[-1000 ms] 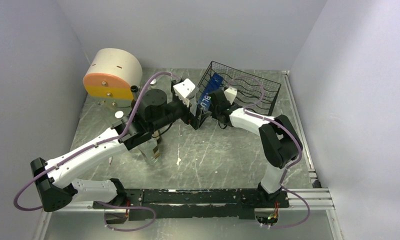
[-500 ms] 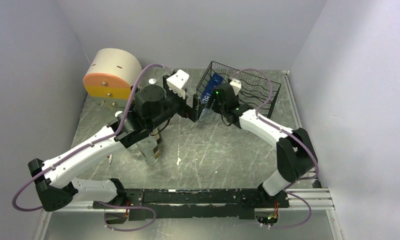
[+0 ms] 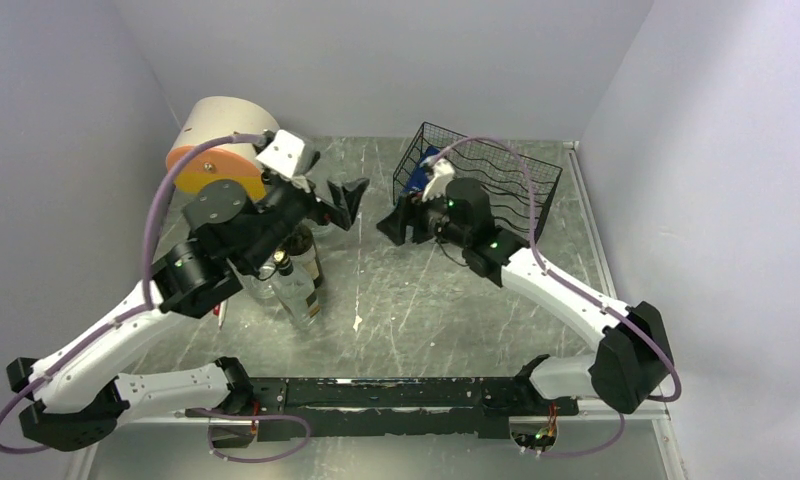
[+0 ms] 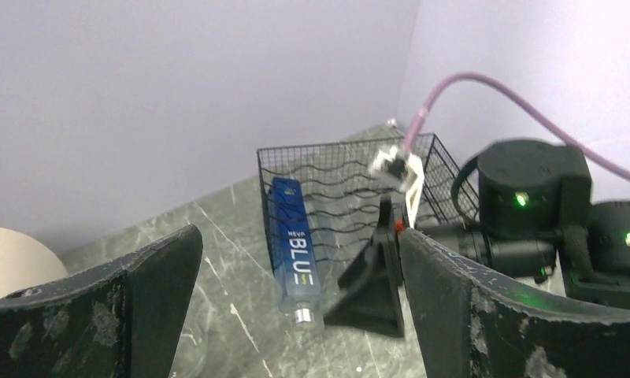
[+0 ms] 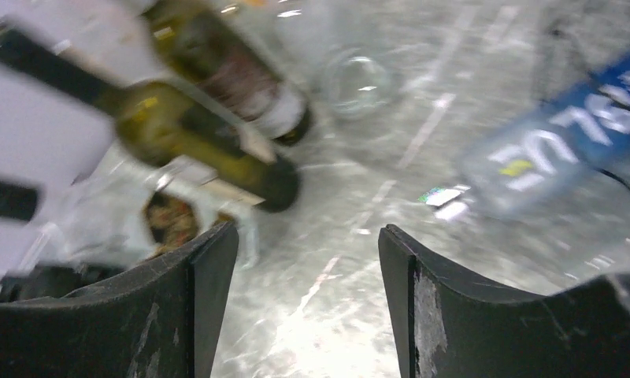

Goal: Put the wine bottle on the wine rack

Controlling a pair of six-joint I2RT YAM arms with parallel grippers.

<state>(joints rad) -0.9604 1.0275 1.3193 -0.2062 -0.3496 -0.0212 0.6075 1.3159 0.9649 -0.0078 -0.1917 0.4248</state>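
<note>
Both arms have drawn back from the black wire wine rack [image 3: 521, 190]. The left gripper [image 3: 348, 200] now hangs well to the rack's left, and the right gripper [image 3: 398, 222] sits just off its near-left corner. Each has its jaws spread, with nothing between them.

From above, the right arm hides most of the blue bottle with white lettering [image 4: 294, 250], and the right wrist view is blurred. The bottle lies in the rack, in the row against the left wall, with its capped end sticking out over the grey marbled table [image 3: 426, 300]. Dark olive glass wine bottles [image 3: 301, 265] sit partly hidden beside the left arm.

Soft, even light; faint shadows; right wrist view motion-blurred.
</note>
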